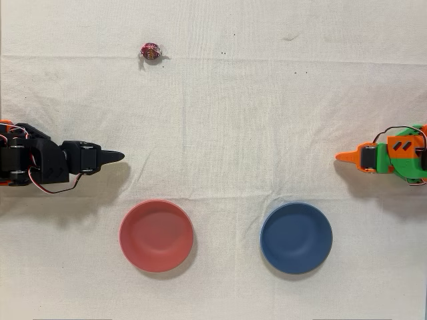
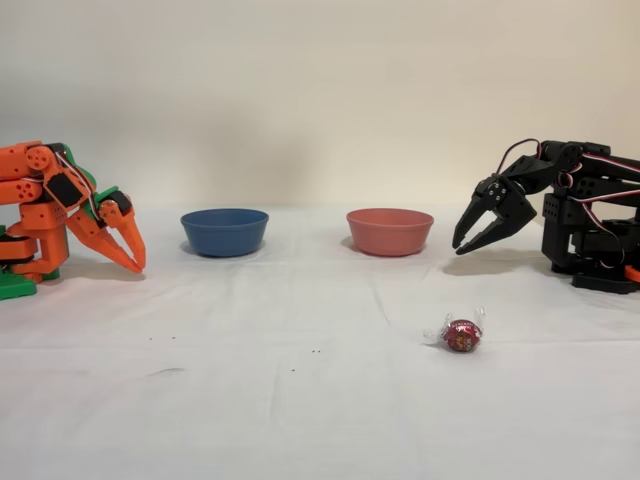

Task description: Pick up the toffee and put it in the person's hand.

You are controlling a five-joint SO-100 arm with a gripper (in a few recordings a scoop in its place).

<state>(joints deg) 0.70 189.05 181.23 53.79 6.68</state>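
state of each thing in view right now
toffee: wrapped, lying on the cloth, untouched
claw: slightly open, empty, hanging above the cloth
red bowl: upright, empty
blue bowl: upright, empty
orange arm: idle

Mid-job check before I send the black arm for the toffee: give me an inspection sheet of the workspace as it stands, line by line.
Surface: white cloth with creases and a few small dark specks.
Job's things: toffee lies alone on the cloth, untouched, apart from both bowls; no person's hand seen.
Clutter: pink bowl and blue bowl stand side by side, upright, nothing seen inside.
Grippers: black gripper hangs above the cloth near the pink bowl, jaws slightly apart, holding nothing; orange arm idle.
Cables: thin wires loop along the black arm, clear of the toffee.
Surroundings: plain pale wall behind the table.
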